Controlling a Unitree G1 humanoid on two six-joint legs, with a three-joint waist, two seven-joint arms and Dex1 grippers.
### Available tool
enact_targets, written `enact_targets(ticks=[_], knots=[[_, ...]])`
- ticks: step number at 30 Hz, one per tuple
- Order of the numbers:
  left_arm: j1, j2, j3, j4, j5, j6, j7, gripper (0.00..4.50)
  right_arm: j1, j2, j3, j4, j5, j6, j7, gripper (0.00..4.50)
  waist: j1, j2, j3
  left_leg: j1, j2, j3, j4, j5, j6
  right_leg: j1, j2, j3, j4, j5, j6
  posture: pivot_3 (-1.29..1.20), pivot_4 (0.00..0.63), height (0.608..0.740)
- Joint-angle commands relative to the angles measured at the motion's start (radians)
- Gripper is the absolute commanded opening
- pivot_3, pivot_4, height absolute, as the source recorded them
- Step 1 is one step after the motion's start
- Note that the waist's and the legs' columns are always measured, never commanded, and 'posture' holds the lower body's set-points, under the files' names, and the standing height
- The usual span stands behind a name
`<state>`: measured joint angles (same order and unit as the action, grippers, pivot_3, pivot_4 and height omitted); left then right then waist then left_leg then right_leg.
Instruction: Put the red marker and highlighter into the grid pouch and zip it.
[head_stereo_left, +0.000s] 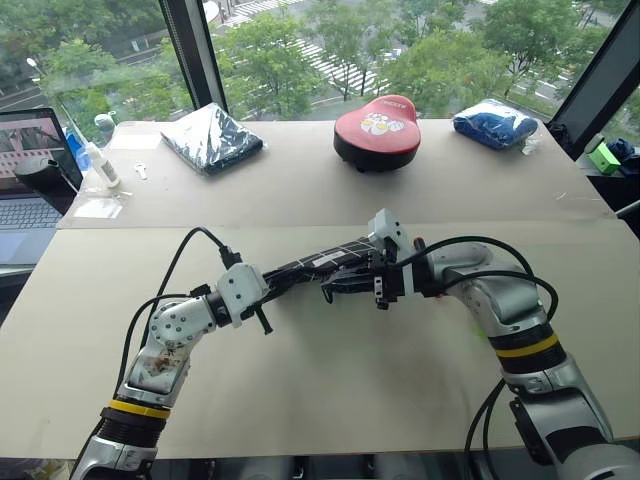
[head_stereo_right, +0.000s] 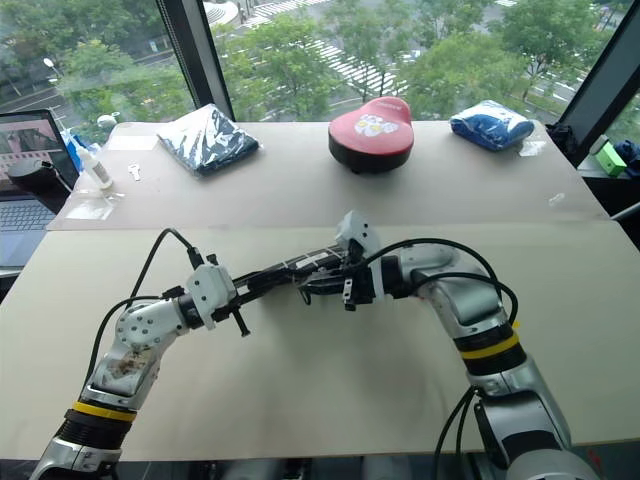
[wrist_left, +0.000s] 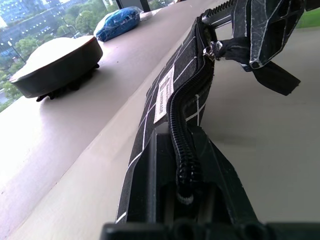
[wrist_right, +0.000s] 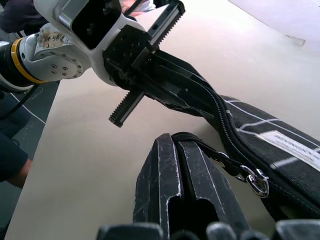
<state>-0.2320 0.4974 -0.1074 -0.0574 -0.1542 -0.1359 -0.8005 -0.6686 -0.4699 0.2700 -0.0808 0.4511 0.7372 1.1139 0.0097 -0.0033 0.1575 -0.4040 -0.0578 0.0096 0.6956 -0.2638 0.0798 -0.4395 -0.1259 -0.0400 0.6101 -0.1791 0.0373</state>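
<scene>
Above the beige table (head_stereo_left: 330, 370), one grid pouch (head_stereo_left: 320, 265) hangs between two grippers: left gripper (head_stereo_left: 272, 285) clamps its end, right gripper (head_stereo_left: 350, 285) pinches the pull cord (wrist_right: 212, 152).

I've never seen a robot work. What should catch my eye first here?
Two arms hold a black grid pouch off the table between them: the left gripper clamps one end, the right gripper pinches the zipper's pull cord. Behind, by the window, sits a red-topped case.
</scene>
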Motion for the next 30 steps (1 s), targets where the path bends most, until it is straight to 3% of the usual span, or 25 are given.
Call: enact_targets(ticks=[1, 6, 11, 14, 23, 28, 30], knots=[[-0.018, -0.008, -0.005, 0.001, 0.002, -0.029, -0.007, 0.00, -0.026, 0.022, 0.038, 0.017, -0.044, -0.041, -0.014, 0.01, 0.000, 0.000, 0.000, 0.000, 0.000, 0.000, 0.000, 0.000, 0.000, 0.000, 0.000, 0.000, 0.000, 0.000, 0.000, 0.00, 0.150, 0.740], [-0.016, -0.013, -0.005, 0.000, 0.002, -0.031, -0.011, 0.00, -0.022, 0.034, 0.029, 0.038, -0.075, -0.044, -0.054, 0.01, 0.002, 0.000, 0.000, 0.000, -0.001, 0.000, 0.000, 0.001, -0.001, 0.000, -0.001, 0.000, 0.000, 0.000, 0.000, 0.00, 0.150, 0.740], [-0.022, -0.017, -0.006, 0.008, 0.002, -0.033, -0.016, 0.00, -0.045, 0.025, -0.047, 0.094, -0.080, -0.051, -0.112, 1.48, 0.001, 0.000, 0.000, 0.000, -0.001, 0.000, 0.000, 0.002, -0.004, 0.000, -0.001, 0.000, 0.000, 0.000, 0.000, 0.00, 0.150, 0.740], [-0.021, -0.020, -0.009, 0.007, 0.002, -0.032, -0.018, 0.00, -0.041, 0.003, -0.155, 0.047, 0.031, 0.035, -0.100, 2.42, 0.002, 0.000, 0.000, 0.000, -0.001, 0.000, 0.000, 0.003, -0.004, 0.000, -0.001, 0.000, 0.000, 0.000, 0.000, 0.00, 0.150, 0.740], [-0.028, -0.027, -0.011, 0.029, 0.004, -0.045, -0.020, 0.00, 0.075, -0.094, -0.407, -0.118, 0.278, 0.143, -0.087, 2.42, 0.003, 0.000, 0.000, -0.001, 0.000, -0.001, 0.000, -0.002, 0.003, 0.000, -0.001, 0.000, 0.000, 0.000, 0.000, 0.00, 0.150, 0.740], [-0.016, -0.028, -0.009, 0.018, 0.006, -0.046, -0.012, 0.00, 0.220, -0.268, -0.448, -0.076, 0.086, -0.019, -0.146, 2.42, 0.010, -0.001, 0.000, -0.001, -0.002, -0.001, 0.001, -0.002, 0.003, 0.001, -0.003, 0.000, 0.000, 0.000, 0.000, 0.00, 0.150, 0.740], [-0.007, -0.027, -0.007, 0.014, 0.007, -0.048, -0.010, 0.00, 0.271, -0.339, -0.459, -0.035, -0.017, -0.022, -0.250, 2.42, 0.011, -0.001, 0.000, -0.001, -0.002, 0.000, 0.001, -0.002, 0.003, 0.001, -0.003, 0.000, -0.001, 0.000, 0.000, 0.00, 0.150, 0.740]])
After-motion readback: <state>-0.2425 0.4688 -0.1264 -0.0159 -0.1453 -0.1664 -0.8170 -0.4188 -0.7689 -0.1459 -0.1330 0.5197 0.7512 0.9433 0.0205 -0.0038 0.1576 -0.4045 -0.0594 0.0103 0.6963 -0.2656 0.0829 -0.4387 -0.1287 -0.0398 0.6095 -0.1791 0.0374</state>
